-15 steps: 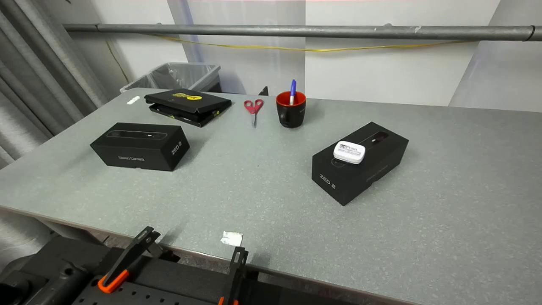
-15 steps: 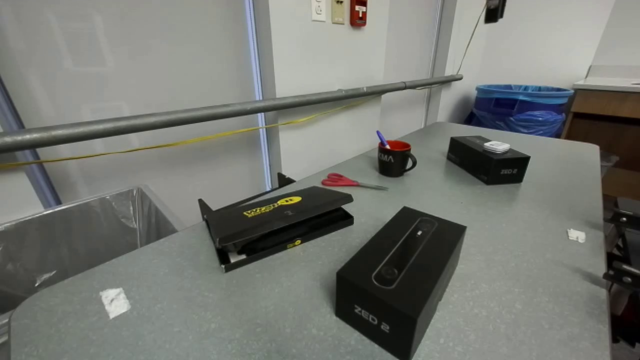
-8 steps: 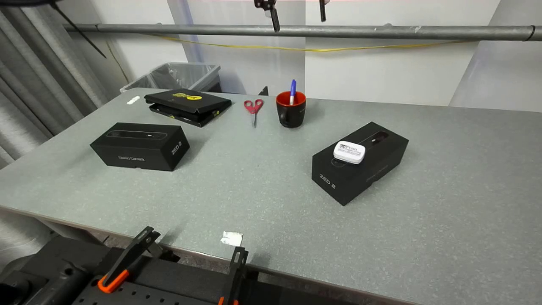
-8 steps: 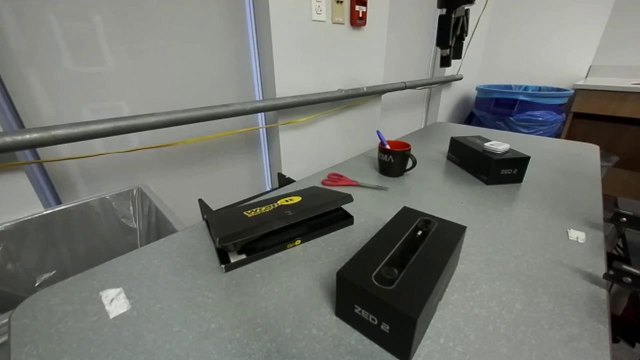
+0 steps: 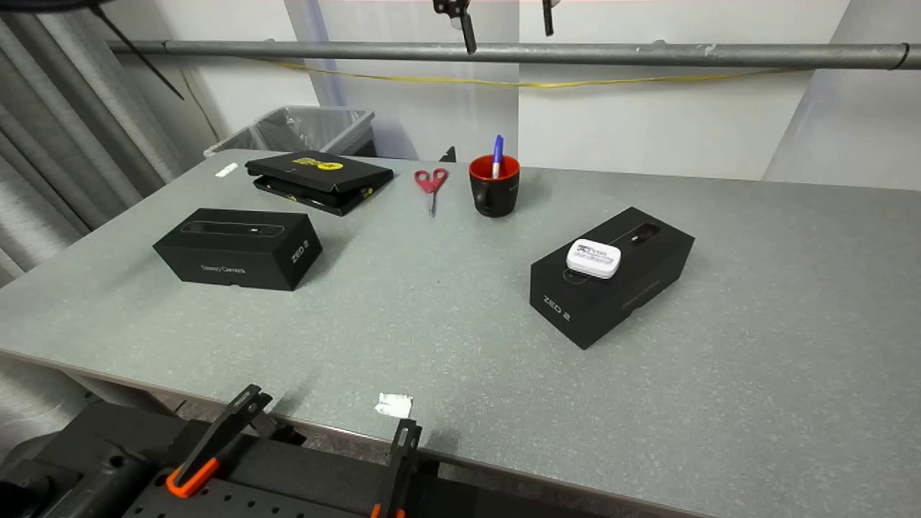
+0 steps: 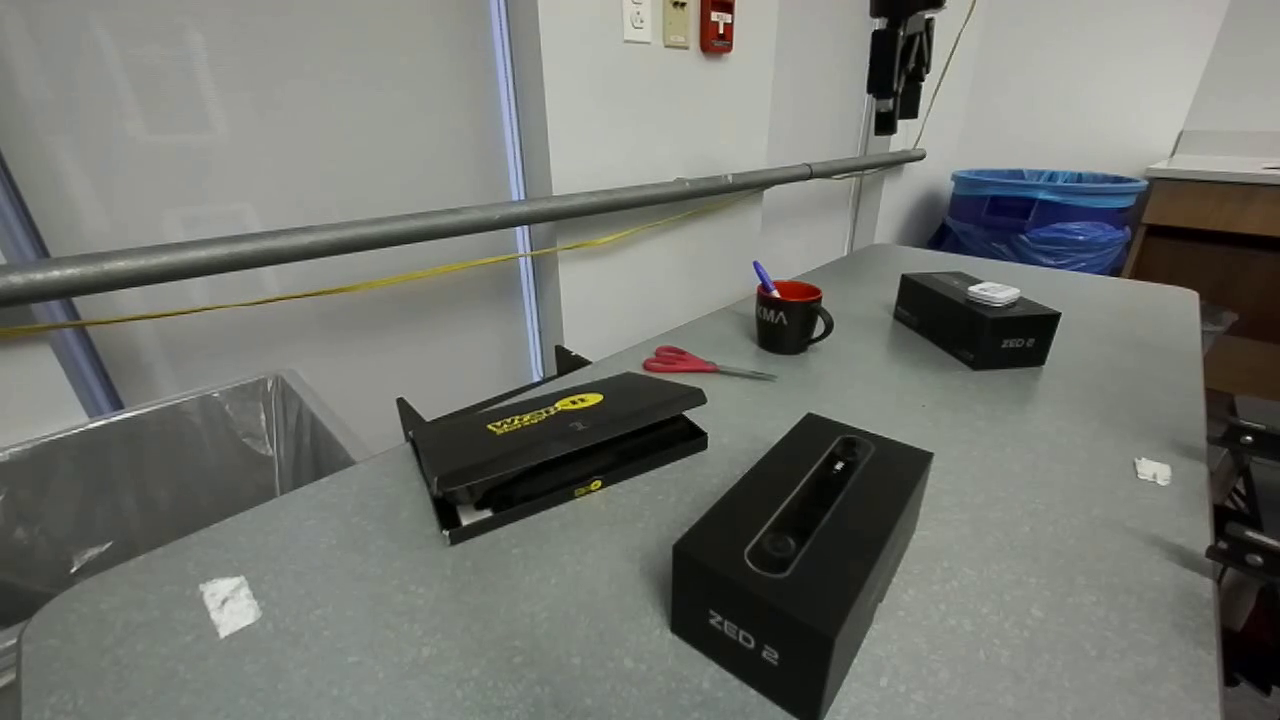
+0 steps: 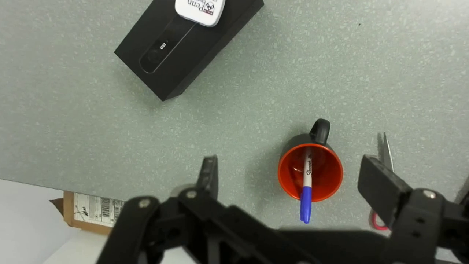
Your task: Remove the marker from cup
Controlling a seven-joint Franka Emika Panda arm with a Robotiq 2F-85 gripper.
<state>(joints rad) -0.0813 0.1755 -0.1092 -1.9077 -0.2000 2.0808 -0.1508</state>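
The marker [image 7: 307, 183] leans inside the cup [image 7: 331, 170], its blue end poking past the red rim; neither has moved. What has just changed is the pincer [image 5: 510, 41]: it has come lower, nearer the cup, and now hangs in the air, jaws wide apart, holding nothing. That looks like the approach under way, the grasp yet to begin. In the wrist view the marker lies well below, between the jaws, touching neither.
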